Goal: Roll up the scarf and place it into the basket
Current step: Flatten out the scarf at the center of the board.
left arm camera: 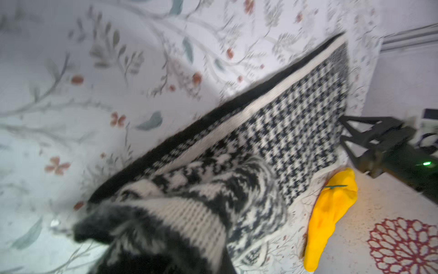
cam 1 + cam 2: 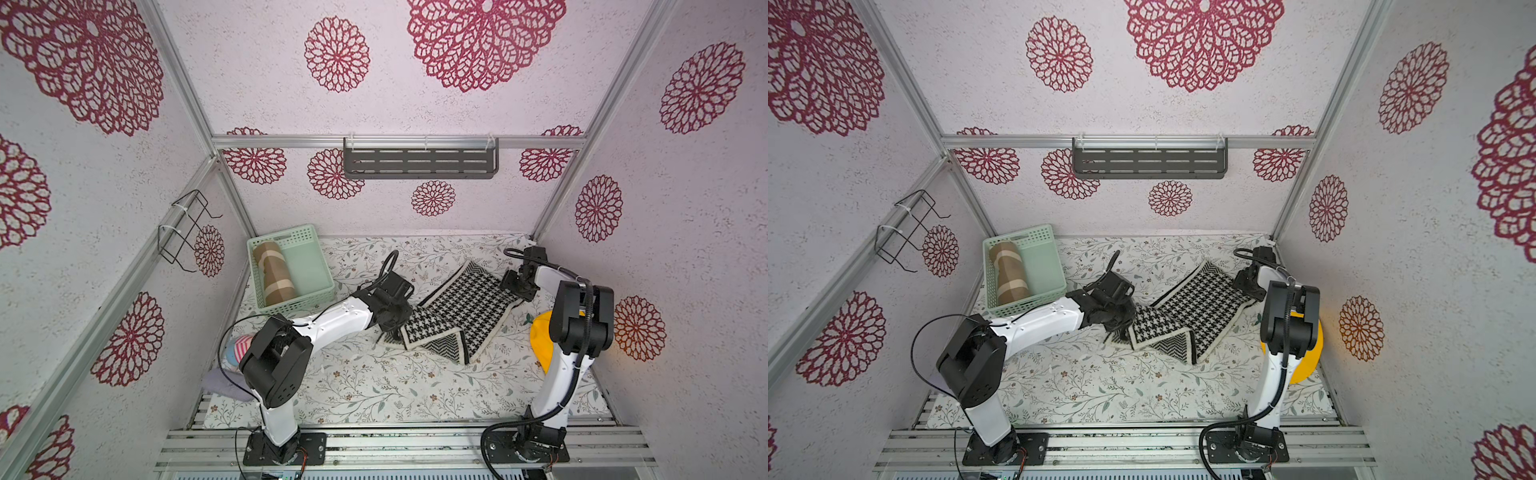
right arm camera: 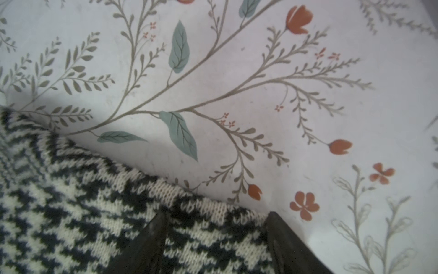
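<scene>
The scarf (image 2: 461,309) lies loosely folded on the table (image 2: 374,386) beside the basket (image 2: 291,237); left gripper (image 2: 390,330) clamped on its end nearest the basket, right gripper (image 3: 216,214) jaws apart over the farthest edge

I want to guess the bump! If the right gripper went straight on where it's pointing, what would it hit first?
Probably the scarf: its knitted edge lies between the open fingers of the right gripper, with the flowery tablecloth just past it. Depth is unclear.
</scene>
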Robot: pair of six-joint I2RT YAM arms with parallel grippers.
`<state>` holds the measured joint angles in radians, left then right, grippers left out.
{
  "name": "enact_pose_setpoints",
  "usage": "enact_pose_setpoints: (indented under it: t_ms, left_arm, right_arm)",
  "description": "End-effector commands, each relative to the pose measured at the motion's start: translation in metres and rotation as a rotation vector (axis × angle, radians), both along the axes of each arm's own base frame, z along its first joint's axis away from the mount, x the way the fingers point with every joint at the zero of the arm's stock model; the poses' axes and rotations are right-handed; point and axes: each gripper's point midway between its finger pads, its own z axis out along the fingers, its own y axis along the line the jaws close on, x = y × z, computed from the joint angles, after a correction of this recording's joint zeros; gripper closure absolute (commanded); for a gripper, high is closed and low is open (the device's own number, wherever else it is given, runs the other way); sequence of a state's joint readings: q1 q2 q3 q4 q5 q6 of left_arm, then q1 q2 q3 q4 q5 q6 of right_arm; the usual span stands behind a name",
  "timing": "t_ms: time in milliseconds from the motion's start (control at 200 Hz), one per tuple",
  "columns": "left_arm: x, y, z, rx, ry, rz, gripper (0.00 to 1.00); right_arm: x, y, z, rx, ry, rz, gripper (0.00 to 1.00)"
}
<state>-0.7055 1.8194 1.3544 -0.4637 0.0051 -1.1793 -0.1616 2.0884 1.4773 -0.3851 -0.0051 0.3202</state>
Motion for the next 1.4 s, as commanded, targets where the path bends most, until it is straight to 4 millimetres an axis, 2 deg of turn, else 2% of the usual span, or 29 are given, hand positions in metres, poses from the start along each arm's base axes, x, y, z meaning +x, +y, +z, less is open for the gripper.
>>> enact_pose_setpoints:
  t_ms: [0, 80, 155, 280, 380, 415, 490, 575, 656, 716, 761, 841, 881, 956, 1016, 1091, 1166, 1286, 1396]
  left_arm:
    - [0.033, 0.012, 0.044, 0.06, -0.127, -0.048, 1.0]
    - [0.045, 0.019, 0.075, 0.076, -0.184, -0.087, 1.0]
    - [0.045, 0.029, 0.099, 0.108, -0.222, -0.112, 1.0]
    - [0.022, 0.05, 0.127, 0.145, -0.253, -0.136, 1.0]
    - [-0.011, 0.059, 0.133, 0.098, -0.243, -0.171, 1.0]
    - [-0.025, 0.062, 0.13, 0.087, -0.226, -0.176, 1.0]
    - [-0.058, 0.069, 0.108, 0.078, -0.156, -0.168, 0.98]
    - [-0.102, 0.068, 0.072, 0.032, -0.048, -0.162, 0.93]
    - [-0.137, 0.064, 0.039, -0.014, 0.047, -0.16, 0.84]
    - [-0.16, 0.069, 0.016, -0.002, 0.122, -0.157, 0.7]
    - [-0.173, 0.081, 0.0, 0.041, 0.177, -0.131, 0.49]
    - [-0.188, 0.113, -0.018, 0.153, 0.244, -0.052, 0.33]
    - [-0.19, 0.136, -0.018, 0.233, 0.245, 0.01, 0.27]
    - [-0.186, 0.175, -0.004, 0.357, 0.205, 0.127, 0.22]
    - [-0.181, 0.192, 0.007, 0.366, 0.172, 0.2, 0.19]
    - [-0.167, 0.188, 0.013, 0.272, 0.114, 0.227, 0.16]
    - [-0.155, 0.178, 0.01, 0.185, 0.086, 0.242, 0.15]
    - [-0.14, 0.167, -0.006, 0.129, 0.09, 0.263, 0.13]
    - [-0.129, 0.165, -0.024, 0.164, 0.116, 0.268, 0.09]
  right_arm:
    - [-0.006, -0.015, -0.011, -0.049, 0.06, -0.017, 0.33]
    - [-0.007, -0.019, -0.017, -0.052, 0.076, -0.032, 0.35]
    - [-0.007, -0.024, -0.019, -0.058, 0.083, -0.045, 0.37]
    - [-0.005, -0.029, -0.018, -0.06, 0.081, -0.062, 0.37]
    - [-0.006, -0.027, -0.014, -0.05, 0.075, -0.067, 0.38]
    - [-0.008, -0.026, -0.012, -0.045, 0.07, -0.072, 0.38]
    - [-0.013, -0.021, -0.011, -0.025, 0.06, -0.068, 0.38]
    - [-0.018, -0.016, -0.01, -0.009, 0.052, -0.059, 0.38]
    - [-0.023, -0.014, -0.009, -0.007, 0.057, -0.054, 0.38]
    - [-0.027, -0.012, -0.009, -0.008, 0.063, -0.048, 0.38]
    - [-0.028, -0.012, -0.007, -0.009, 0.063, -0.043, 0.37]
    - [-0.03, -0.011, 0.0, -0.015, 0.06, -0.035, 0.36]
    - [-0.03, -0.012, 0.004, -0.024, 0.057, -0.034, 0.35]
    - [-0.031, -0.014, 0.014, -0.037, 0.047, -0.028, 0.33]
    - [-0.03, -0.015, 0.02, -0.047, 0.043, -0.023, 0.31]
    - [-0.028, -0.017, 0.025, -0.062, 0.049, -0.015, 0.3]
    - [-0.024, -0.02, 0.027, -0.074, 0.058, -0.008, 0.28]
    - [-0.014, -0.014, 0.025, -0.047, 0.059, 0.033, 0.25]
    - [-0.006, -0.007, 0.019, -0.008, 0.056, 0.074, 0.23]
